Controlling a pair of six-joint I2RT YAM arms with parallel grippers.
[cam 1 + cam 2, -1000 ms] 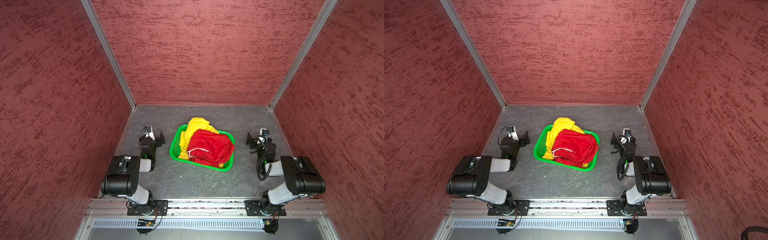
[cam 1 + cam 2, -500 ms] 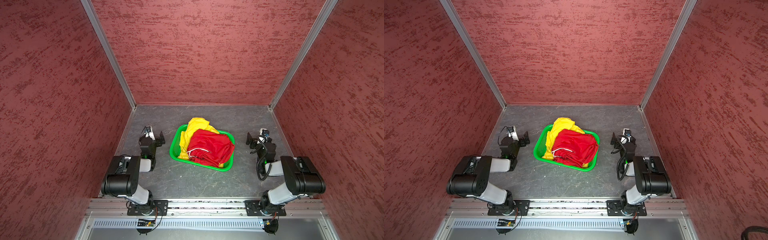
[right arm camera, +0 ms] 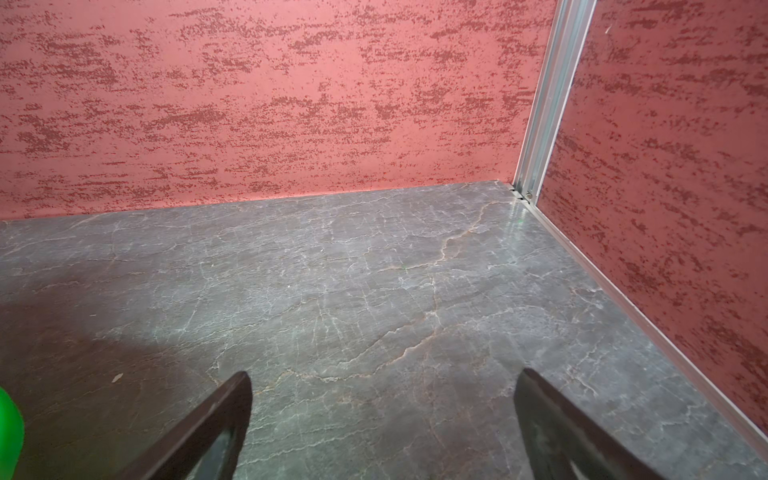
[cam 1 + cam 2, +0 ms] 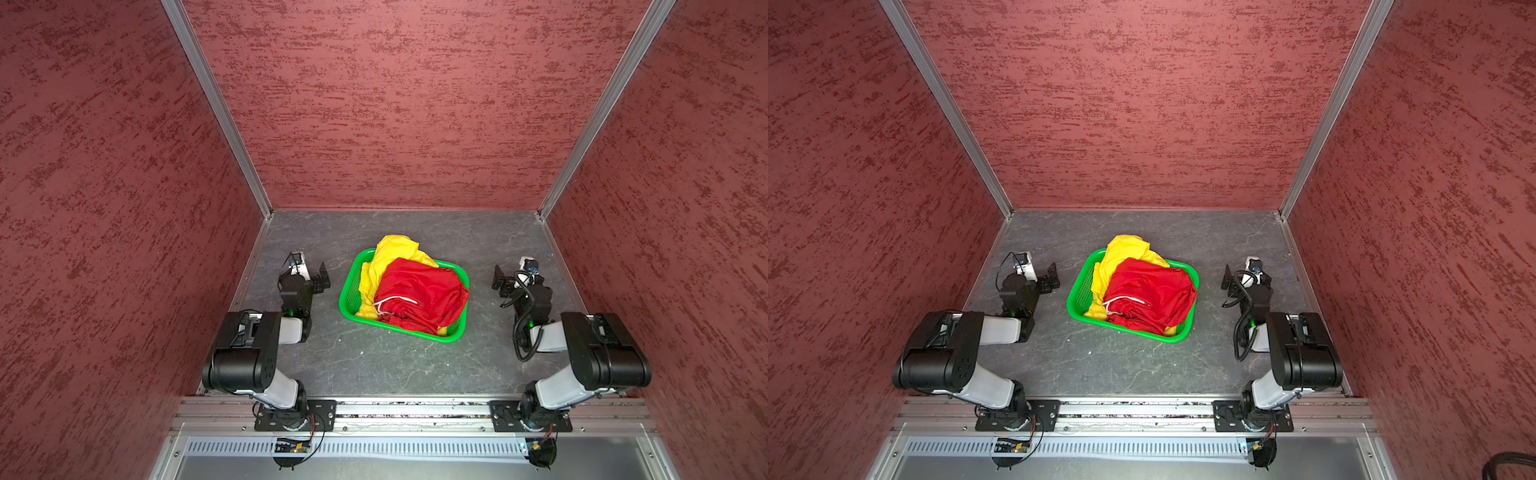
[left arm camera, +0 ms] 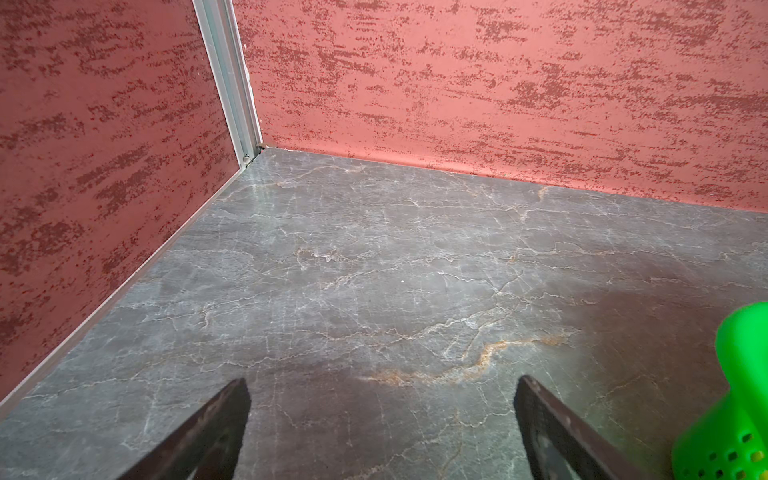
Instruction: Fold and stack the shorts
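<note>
The left gripper (image 4: 321, 275) is hanging low over the grey, marble-veined desk (image 4: 374, 365), its jaws standing wide apart and holding nothing. Just to its right, at mid-desk, a green perforated plastic basket (image 4: 347, 291) is sitting with its long side running left to right, the right end angled slightly toward the robot. Both pairs of shorts are lying crumpled inside it, unfolded. The smooth yellow shorts (image 4: 392, 254) are bunching along the basket's left side and spilling over its far rim toward the back wall. The mesh-looking red shorts (image 4: 422, 286) are lying on top, covering the middle and right, with the white drawstring (image 4: 395, 300) looping at their near-left edge. Neither heap is showing a clear long axis. Further right, the right gripper (image 4: 500, 282) is mirroring the pose, jaws fully spread and empty, well apart from the basket.
</note>
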